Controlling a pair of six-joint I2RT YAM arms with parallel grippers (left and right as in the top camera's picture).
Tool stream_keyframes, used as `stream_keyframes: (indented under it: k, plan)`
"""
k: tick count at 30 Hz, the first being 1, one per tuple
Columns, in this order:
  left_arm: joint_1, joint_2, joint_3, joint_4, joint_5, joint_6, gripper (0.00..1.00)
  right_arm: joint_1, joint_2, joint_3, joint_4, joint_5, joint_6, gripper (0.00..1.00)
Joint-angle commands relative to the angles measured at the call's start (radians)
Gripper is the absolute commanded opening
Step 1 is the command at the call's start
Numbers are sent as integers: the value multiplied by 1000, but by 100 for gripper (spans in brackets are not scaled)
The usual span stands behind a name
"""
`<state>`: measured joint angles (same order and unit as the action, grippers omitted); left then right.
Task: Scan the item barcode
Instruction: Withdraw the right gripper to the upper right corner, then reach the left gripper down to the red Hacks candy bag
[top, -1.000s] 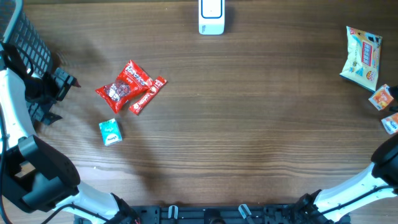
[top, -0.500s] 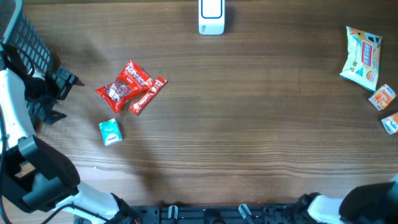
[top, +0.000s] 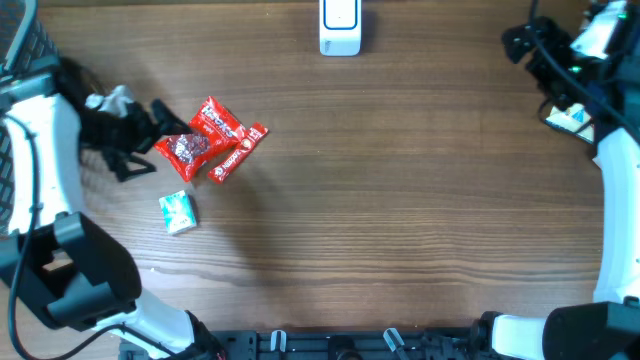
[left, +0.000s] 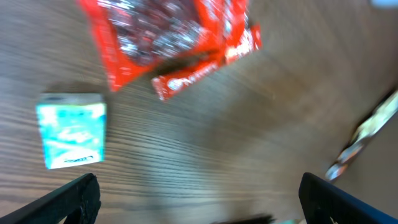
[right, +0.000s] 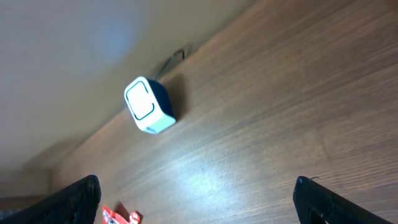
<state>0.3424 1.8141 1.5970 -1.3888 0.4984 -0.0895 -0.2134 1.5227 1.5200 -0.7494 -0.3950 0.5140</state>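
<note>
**Item.** Red snack bag (top: 200, 140), foil, lying flat at about 9–10 o'clock on the table (top: 400, 210). Its long axis runs roughly from 8 o'clock to 2 o'clock. Treat it as your likely scan item. No barcode shows on its upper face.

**Neighbours.** Red stick bar (top: 238, 152), against the bag's 4 o'clock edge and parallel to it. Teal box (top: 177, 212), near the bag at its 6–7 o'clock, not touching.

**Tool, left.** Left gripper (top: 150, 138), jaws spread fully, nothing held. It sits just beside the bag's 9 o'clock corner, so the bag lies at 3 o'clock from your fingertips. No finger touches the foil.

**Tool, right.** Right gripper (top: 530, 62), jaws equally wide and empty, at the table's 2 o'clock over a pale snack pouch (top: 572, 118), well apart from the bag.

**Target.** Barcode scanner (top: 340, 27), white, at the 12 o'clock edge, toward 1–2 o'clock from the bag.

**Judgement.** Your left arm is much the nearer. Close across the bag's short width.
</note>
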Motion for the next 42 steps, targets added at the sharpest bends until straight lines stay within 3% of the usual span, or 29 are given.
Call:
stream_keyframes:
  k: [1,9,13,21,29,42]
  plan:
    - [-102,-2,8,34,-111,35,100,27,38,10,-15,48,-18,100]
    - [-251,-1,8,193,-433,30,100,27,71,10,-30,48,-17,99]
    - [-275,0,8,223,-526,30,100,27,73,10,-30,64,-16,100]
    - [-277,1,4,238,-486,36,100,27,73,10,-29,67,-15,100]
    - [-277,5,-81,250,-386,326,100,27,73,10,-29,67,-14,100]
    - [-278,37,-93,445,-382,465,100,27,73,10,-29,67,-14,100]
